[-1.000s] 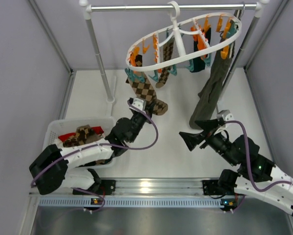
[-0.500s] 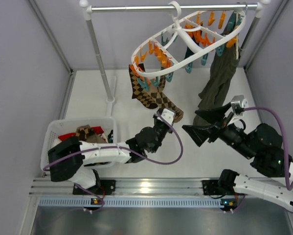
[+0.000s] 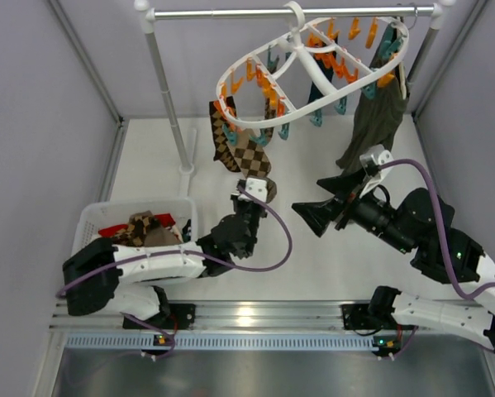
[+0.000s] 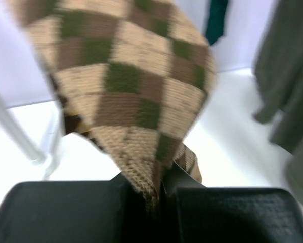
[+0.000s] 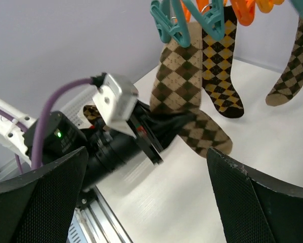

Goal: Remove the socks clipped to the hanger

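Note:
The white oval hanger [image 3: 222,89] hangs tilted from the rail, with orange and teal clips. A brown-and-tan argyle sock [image 3: 249,157] [image 4: 136,86] [image 5: 179,86] hangs from a teal clip [image 5: 171,28]. My left gripper [image 3: 255,192] [image 4: 159,190] is shut on the sock's lower part, and its toe [image 5: 207,134] is above the table. My right gripper [image 3: 330,200] [image 5: 151,202] stands open and empty, right of the left gripper and facing it. A darker argyle sock [image 5: 219,71] and another argyle sock [image 5: 293,66] hang clipped behind. A dark teal sock [image 3: 317,91] hangs further back.
A white basket [image 3: 90,219] at the left holds loose argyle socks [image 3: 140,227]. A large olive-green garment [image 3: 375,124] hangs at the right. The rail's left pole [image 3: 168,91] stands behind the basket. Grey walls close in both sides.
The left gripper swung right with the sock, then back left, and the hanger tilted and swayed with it. The right arm moved left, toward the left gripper, still open.

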`<action>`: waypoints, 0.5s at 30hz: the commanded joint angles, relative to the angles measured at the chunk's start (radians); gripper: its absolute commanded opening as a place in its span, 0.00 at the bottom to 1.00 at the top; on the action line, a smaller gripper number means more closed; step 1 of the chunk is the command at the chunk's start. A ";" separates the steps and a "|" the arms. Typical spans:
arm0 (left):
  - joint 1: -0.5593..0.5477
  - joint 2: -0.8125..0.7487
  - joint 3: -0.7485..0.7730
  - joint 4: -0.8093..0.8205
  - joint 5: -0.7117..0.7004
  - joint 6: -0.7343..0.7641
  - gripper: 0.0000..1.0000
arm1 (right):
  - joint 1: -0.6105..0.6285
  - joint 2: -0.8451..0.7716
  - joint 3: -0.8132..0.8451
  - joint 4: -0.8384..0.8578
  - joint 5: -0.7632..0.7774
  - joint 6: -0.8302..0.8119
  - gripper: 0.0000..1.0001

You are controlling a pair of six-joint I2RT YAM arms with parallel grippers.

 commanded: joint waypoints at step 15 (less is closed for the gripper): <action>0.189 -0.513 -0.217 -0.176 -0.034 -0.168 0.00 | -0.010 0.073 0.012 0.071 -0.002 0.031 0.95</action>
